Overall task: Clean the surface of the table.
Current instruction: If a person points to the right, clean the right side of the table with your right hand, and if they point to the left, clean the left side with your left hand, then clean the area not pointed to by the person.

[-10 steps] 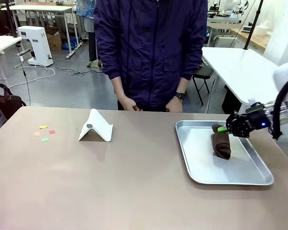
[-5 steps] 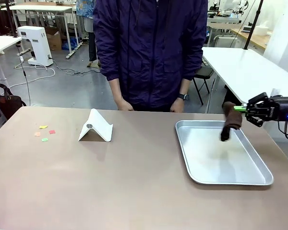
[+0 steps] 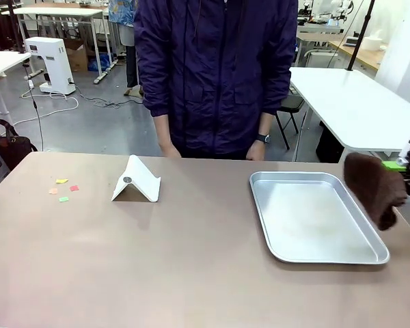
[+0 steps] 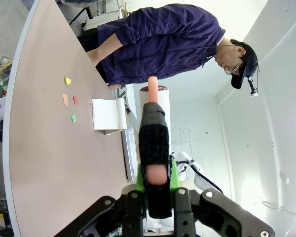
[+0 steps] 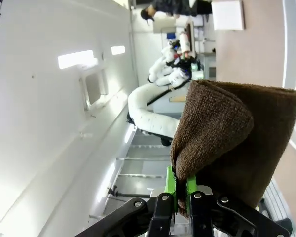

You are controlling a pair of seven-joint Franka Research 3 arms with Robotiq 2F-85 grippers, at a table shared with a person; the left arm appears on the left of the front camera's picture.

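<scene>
We've now got brown cloth (image 3: 374,188) up out of tray (image 3: 260,179), past table (image 3: 157,260) R edge, R gripper (image 3: 398,166) clamped on it, L gripper (image 4: 153,111) closed, so wiping's next.

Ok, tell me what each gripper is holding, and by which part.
Right gripper: the brown cloth, pinched at one folded edge, the rest hanging. Left gripper: seemingly a black pink-tipped stick, clamped near its lower end.
</scene>
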